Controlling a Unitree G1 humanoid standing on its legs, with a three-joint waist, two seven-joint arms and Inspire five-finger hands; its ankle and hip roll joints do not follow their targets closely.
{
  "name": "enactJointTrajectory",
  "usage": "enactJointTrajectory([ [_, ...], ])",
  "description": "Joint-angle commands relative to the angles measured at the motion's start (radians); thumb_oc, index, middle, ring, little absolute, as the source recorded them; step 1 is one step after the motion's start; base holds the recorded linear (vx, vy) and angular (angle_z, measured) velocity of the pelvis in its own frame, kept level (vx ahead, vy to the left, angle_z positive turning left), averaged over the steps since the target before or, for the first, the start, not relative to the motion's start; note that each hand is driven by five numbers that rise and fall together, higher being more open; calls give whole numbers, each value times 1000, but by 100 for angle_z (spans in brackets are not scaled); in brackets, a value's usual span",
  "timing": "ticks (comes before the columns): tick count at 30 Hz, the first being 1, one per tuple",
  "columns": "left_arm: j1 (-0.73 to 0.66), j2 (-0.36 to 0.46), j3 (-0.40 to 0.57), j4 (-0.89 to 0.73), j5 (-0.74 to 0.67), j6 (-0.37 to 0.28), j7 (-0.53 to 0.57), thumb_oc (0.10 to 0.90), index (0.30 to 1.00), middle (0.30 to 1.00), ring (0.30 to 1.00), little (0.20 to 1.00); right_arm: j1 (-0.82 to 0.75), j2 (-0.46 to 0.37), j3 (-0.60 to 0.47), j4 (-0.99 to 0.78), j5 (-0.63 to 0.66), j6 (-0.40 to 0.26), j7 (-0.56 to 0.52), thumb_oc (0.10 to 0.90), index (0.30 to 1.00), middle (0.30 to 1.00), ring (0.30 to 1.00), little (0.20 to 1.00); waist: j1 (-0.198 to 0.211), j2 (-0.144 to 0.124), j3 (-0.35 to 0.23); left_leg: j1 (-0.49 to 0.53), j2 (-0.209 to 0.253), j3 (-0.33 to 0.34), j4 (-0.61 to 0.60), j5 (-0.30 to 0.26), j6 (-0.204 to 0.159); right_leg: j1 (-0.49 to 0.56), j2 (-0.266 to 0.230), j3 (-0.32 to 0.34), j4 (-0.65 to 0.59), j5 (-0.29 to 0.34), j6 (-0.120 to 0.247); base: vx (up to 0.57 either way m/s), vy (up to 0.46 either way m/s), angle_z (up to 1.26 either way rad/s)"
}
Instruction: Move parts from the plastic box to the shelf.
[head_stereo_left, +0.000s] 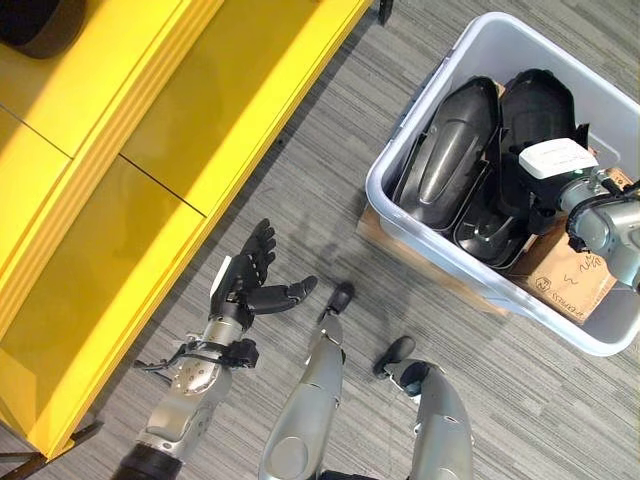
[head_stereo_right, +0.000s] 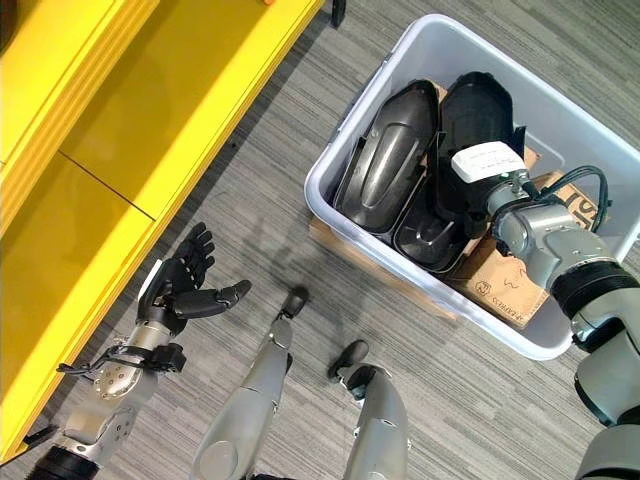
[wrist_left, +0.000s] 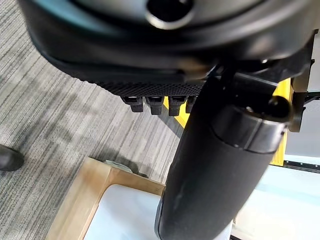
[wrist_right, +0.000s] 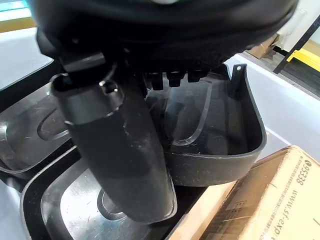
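Striped grey carpet, glossy curved black parts

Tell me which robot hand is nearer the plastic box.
Right. The right robot hand reaches inside the plastic box, over the black parts. The left robot hand hangs open above the floor beside the yellow shelf, well away from the box.

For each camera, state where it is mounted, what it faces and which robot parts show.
Left eye view: head, looking down; yellow shelf, plastic box, left hand open.
Right eye view: same scene; right hand inside the box.
Left wrist view: along its own hand; carpet.
Right wrist view: along its thumb; black parts, cardboard box.
Shared: box, parts.
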Motion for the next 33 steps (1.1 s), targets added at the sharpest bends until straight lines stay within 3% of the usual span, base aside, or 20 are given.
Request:
enactJointTrajectory([
  [1, 4, 43, 28, -83, -6, -70, -15, 900, 1000, 1000, 1000, 1000, -98, 5, -24, 28, 21, -27, -72, 900, 1000, 1000, 1000, 1000, 25, -24, -5, 70, 78, 40, 20, -145, -5, 94, -21, 119, -93, 6, 95, -28, 1, -6],
  [7, 14, 45, 36, -86, -2, -70, -15, 900, 1000, 1000, 1000, 1000, -55, 33, -60, 55, 19, -20, -82, 900, 1000, 1000, 1000, 1000, 18, -27, -5, 80, 92, 48, 16, -145, -6, 95, -5, 131, -113, 14, 95, -32, -4, -10],
  [21, 19, 58, 57, -84, 6, -66, -20, 900, 1000, 1000, 1000, 1000, 46, 38, -163, -63, 69, -28, -88, 900, 1000, 1000, 1000, 1000, -6, -75, -5, 143, 115, 58, 21, -164, -4, 171, 12, 127, -162, 43, 111, -5, 1, -3],
  [28, 23, 60, 63, -83, 5, -64, -19, 900, 1000, 1000, 1000, 1000, 58, 48, -179, -55, 71, -25, -93, 900, 1000, 1000, 1000, 1000, -5, -78, -6, 147, 117, 59, 24, -167, -3, 175, 13, 126, -165, 45, 111, 0, 0, 0],
  [33, 41, 59, 81, -85, -2, -67, -11, 900, 1000, 1000, 1000, 1000, 59, 116, -231, 11, 79, -5, -134, 900, 1000, 1000, 1000, 1000, -2, -82, -15, 152, 120, 69, 23, -173, 2, 185, 21, 132, -188, 57, 115, -7, 18, -6],
])
